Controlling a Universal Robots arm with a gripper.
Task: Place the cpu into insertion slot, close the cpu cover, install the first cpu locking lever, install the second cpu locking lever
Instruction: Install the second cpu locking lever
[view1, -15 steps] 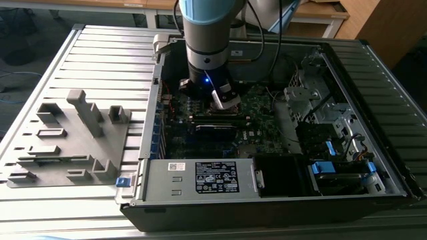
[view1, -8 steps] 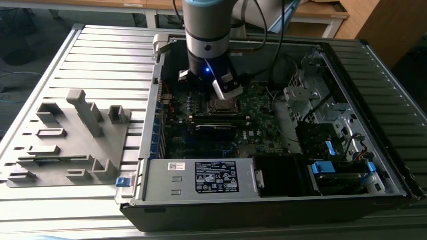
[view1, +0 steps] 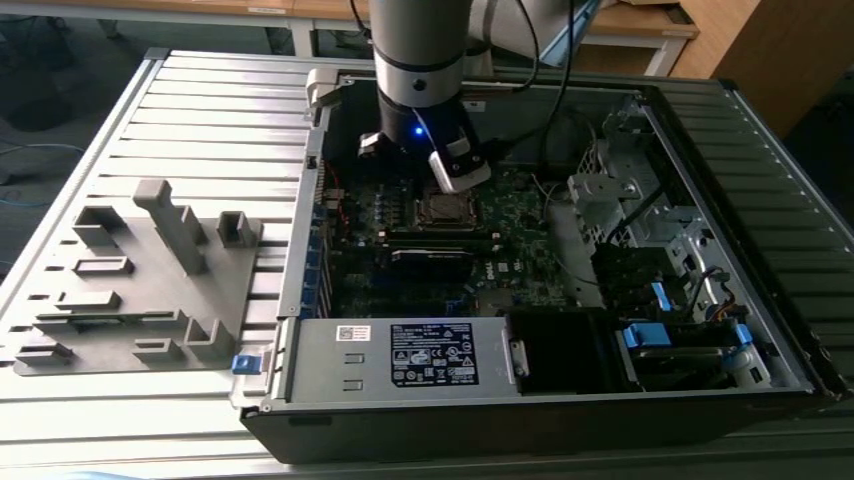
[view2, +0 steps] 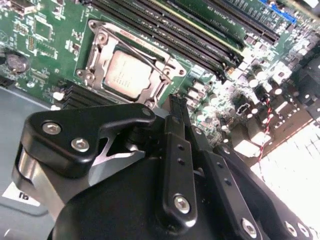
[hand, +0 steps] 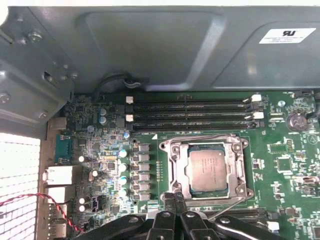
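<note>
With its black fingers pressed together and empty, the black gripper hovers at the left edge of the silver square-frame cpu cover, which lies closed over the grey metal-topped cpu seated in the insertion slot.

A lab: open computer case on slatted metal bench

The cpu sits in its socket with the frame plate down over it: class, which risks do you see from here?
1. The tool sits at the edge of the cpu cover; a slip could scratch the cpu.
2. A thin wire lever runs close beside the tool and could bend.
3. Memory slots lie close to the socket.
</note>
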